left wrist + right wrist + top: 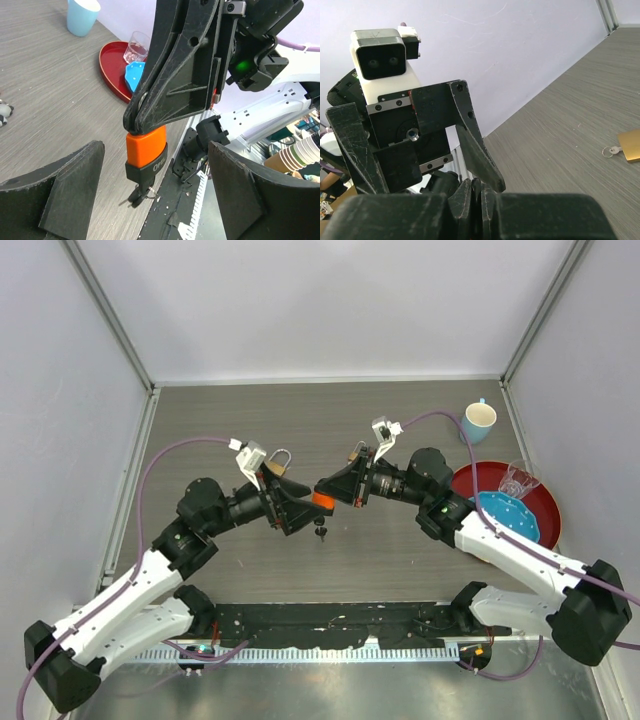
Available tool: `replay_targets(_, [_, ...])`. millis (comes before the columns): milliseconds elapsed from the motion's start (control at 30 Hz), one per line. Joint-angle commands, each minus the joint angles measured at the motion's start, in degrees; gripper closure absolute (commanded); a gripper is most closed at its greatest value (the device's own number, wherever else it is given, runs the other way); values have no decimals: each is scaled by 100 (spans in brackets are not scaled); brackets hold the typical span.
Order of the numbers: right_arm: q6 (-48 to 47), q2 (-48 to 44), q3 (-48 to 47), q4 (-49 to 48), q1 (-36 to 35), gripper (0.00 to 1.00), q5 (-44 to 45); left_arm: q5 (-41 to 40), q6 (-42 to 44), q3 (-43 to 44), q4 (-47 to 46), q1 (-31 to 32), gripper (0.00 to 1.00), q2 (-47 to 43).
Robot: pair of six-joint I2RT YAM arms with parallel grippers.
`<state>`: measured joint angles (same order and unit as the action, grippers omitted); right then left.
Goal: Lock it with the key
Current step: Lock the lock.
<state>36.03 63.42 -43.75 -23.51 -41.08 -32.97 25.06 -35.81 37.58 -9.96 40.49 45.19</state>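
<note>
The padlock (145, 150) has an orange body with a black end. A ring and a small dark key hang below it. My right gripper (328, 496) is shut on the padlock's upper end and holds it above the table. My left gripper (155, 192) is open. Its two wide-apart fingers (65, 192) flank the padlock without touching it. In the top view the padlock (322, 502) is the orange spot between the two grippers. A brass padlock (278, 464) lies on the table just beyond the left wrist. It also shows in the right wrist view as a brass padlock (630, 146) with a small ring.
At the back right stands a light blue cup (479, 422). A red plate (540, 502) at the right holds a blue dish (510, 516) and a clear glass (518, 480). Grey walls enclose the table on three sides.
</note>
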Motion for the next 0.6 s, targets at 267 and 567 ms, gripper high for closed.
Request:
replay_targets(267, [-131, -295, -486, -49, 30, 98, 19, 1052, -400, -1024, -1429, -6, 8, -81])
replay_targets(567, [0, -242, -433, -259, 39, 98, 36, 1256, -532, -1332, -2203, 29, 11, 262])
